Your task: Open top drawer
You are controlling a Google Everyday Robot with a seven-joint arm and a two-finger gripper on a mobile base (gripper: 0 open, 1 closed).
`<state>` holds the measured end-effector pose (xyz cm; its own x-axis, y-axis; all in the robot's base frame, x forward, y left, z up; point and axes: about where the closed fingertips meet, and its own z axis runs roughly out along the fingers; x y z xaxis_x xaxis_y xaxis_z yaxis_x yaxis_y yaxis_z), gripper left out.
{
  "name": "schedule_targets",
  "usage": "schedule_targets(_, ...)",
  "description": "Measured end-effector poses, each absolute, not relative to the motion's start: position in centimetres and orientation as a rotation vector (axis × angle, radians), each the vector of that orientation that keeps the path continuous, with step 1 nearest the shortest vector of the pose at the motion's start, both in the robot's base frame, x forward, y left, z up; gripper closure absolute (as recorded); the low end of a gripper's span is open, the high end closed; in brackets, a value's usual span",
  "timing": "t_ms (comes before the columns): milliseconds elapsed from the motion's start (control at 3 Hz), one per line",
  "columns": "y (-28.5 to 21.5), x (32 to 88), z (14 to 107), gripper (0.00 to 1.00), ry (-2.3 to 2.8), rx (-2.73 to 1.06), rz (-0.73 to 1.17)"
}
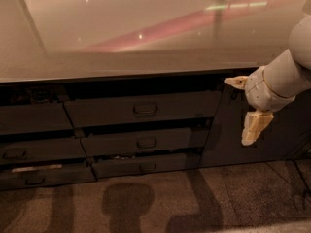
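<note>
Camera view: the gripper (240, 111) hangs before the cabinet door (221, 140), jaws spread wide and holding nothing. The top drawer (97, 111), dark grey and broad, sits well left of the jaws, its loop handle (145, 109) untouched. The approach looks barely begun; next, the jaws must travel left and close around that handle.

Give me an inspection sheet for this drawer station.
Surface: glossy countertop, showing light reflections.
Job's things: top drawer, dark gap above its front; handle untouched.
Clutter: pale strip in a lower left drawer.
Grippers: end effector right of the drawers, in front of the cabinet door, away from every drawer handle.
Cables: nothing seen.
Surroundings: carpet with shadows.
</note>
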<state>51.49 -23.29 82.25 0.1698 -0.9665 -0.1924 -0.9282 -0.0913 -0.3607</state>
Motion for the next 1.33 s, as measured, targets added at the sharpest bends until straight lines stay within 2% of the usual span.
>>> schedule_targets(333,-23.3,51.5,82.2,0.00,1.792,-2.057,-0.131)
schedule_targets(667,-23.3,51.5,82.1,0.00,1.755,-2.049,-0.047)
schedule_targets(1000,-23.6,51.6,81.7,0.00,1.668,-2.015,0.128)
schedule_targets(1333,-23.3,52.2,81.1,0.00,1.411,-1.900,0.481)
